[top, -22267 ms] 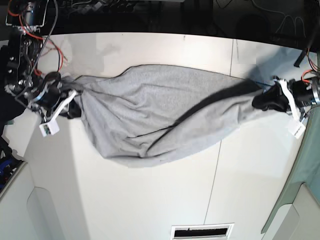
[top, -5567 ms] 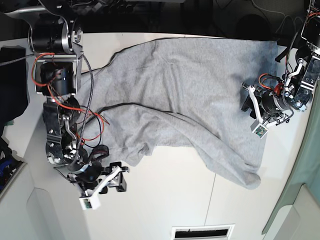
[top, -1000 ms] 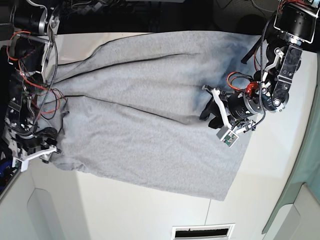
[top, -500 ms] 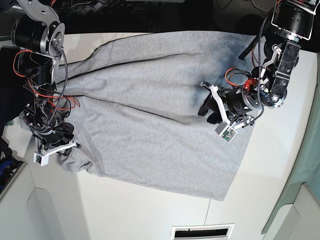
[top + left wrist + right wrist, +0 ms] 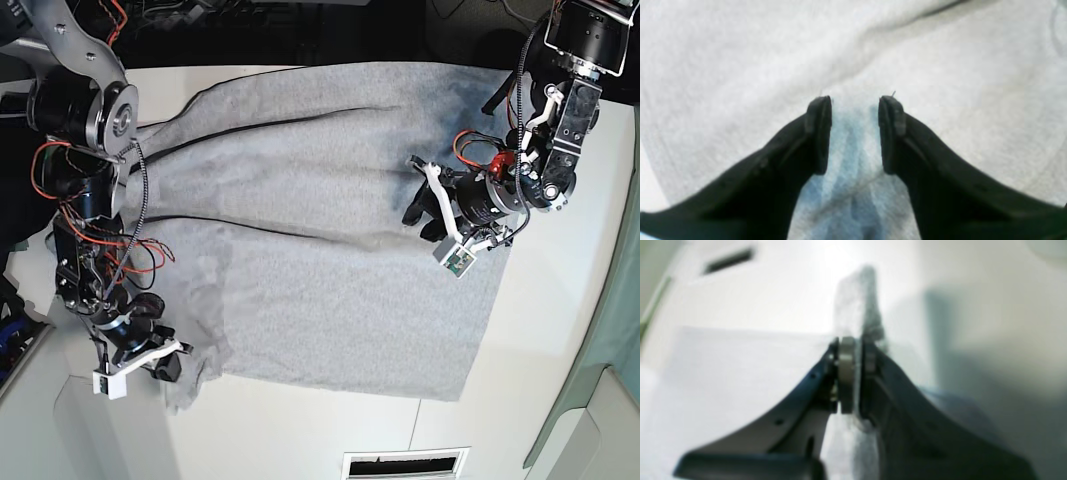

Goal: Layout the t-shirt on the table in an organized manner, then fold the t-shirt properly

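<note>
The light grey t-shirt (image 5: 310, 190) lies spread over most of the white table (image 5: 560, 330), with long creases running across it. My left gripper (image 5: 418, 218) hovers open over the shirt's right half. In the left wrist view its black fingers (image 5: 820, 133) stand apart just above the cloth (image 5: 940, 83), with nothing between them. My right gripper (image 5: 168, 364) is at the shirt's front left corner. The right wrist view shows that gripper (image 5: 851, 343) shut on a thin fold of the grey cloth (image 5: 857, 300), which sticks out past the tips.
A dark vent slot (image 5: 405, 463) sits in the table's front edge. Cables and dark equipment (image 5: 250, 20) line the back. A pale green panel (image 5: 615, 300) runs along the right side. The table's left edge drops away beside my right arm (image 5: 90, 110).
My right gripper has shut on the shirt's left corner and moved toward the front edge, pulling that corner with it. The left gripper has opened and moved across and down.
</note>
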`<state>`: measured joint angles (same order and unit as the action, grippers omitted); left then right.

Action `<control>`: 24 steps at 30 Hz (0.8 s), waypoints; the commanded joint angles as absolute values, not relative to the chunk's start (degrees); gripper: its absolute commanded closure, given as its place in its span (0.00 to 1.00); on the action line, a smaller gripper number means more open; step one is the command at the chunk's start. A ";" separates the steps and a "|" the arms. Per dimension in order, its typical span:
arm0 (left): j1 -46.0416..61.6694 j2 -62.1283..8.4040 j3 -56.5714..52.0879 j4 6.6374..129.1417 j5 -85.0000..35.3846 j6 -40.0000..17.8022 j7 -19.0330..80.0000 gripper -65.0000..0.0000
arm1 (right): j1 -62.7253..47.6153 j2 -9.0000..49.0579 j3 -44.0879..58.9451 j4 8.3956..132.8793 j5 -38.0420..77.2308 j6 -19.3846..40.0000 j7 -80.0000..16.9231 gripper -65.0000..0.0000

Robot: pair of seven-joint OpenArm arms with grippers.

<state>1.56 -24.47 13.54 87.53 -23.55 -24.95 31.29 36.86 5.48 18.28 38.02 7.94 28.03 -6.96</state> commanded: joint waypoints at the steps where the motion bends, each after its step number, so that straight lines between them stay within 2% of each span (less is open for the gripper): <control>1: 0.67 -24.93 13.17 88.38 -24.12 -25.15 30.28 0.60 | 38.96 4.16 18.15 39.07 8.54 29.98 -5.58 1.00; 2: 0.67 -24.93 13.17 88.38 -24.10 -25.12 30.28 0.60 | 39.00 3.25 17.85 39.05 8.54 30.55 -5.58 0.93; 4: 0.64 -24.95 13.17 88.38 -23.92 -25.12 30.26 0.60 | 38.63 1.78 16.21 39.05 8.54 30.92 -5.61 0.64; 5: 0.64 -24.93 13.17 88.36 -23.70 -25.12 30.26 0.60 | 38.35 1.30 14.72 39.05 8.56 31.33 -5.61 0.54; 6: 0.64 -24.93 13.17 88.33 -23.44 -25.12 30.26 0.60 | 38.04 1.06 12.91 39.03 8.40 31.57 -5.63 0.49; 7: 0.64 -24.95 13.17 88.33 -23.16 -25.12 30.24 0.60 | 37.58 0.99 10.79 39.05 8.23 31.73 -5.63 0.49; 11: 0.67 -24.97 13.17 88.09 -21.43 -25.10 30.24 0.60 | 36.32 2.13 3.64 39.11 7.51 31.16 -5.74 0.49; 14: 0.62 -25.96 13.17 88.09 -20.91 -25.02 29.71 0.60 | 35.48 3.81 2.39 39.11 7.55 30.39 -4.89 0.49; 19: -1.43 -29.45 13.15 88.09 -20.93 -19.16 26.79 0.60 | 35.40 7.46 5.54 39.27 7.51 29.65 -3.07 0.52; 20: -2.31 -29.85 13.15 88.09 -20.93 -18.20 26.81 0.60 | 35.38 8.14 7.01 39.27 7.51 29.69 -2.68 0.58; 21: -3.20 -30.22 13.15 88.09 -20.93 -17.52 26.81 0.60 | 35.38 8.82 8.62 39.27 7.49 29.71 -2.70 0.71; 22: -4.01 -30.37 13.15 88.09 -20.97 -17.08 26.83 0.60 | 35.35 9.28 10.20 39.27 7.49 29.80 -2.81 0.89; 23: -4.75 -30.35 13.15 88.09 -20.97 -17.06 26.94 0.62 | 35.18 9.72 11.70 39.27 7.35 29.85 -3.07 1.00; 24: -5.37 -30.35 13.15 88.09 -20.95 -17.10 27.09 0.67 | 34.96 10.04 13.08 39.27 6.48 29.87 -3.22 1.00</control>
<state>-4.51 -29.65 13.50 87.26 -20.58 -17.17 28.10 33.34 9.52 13.02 38.26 5.96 29.58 -4.34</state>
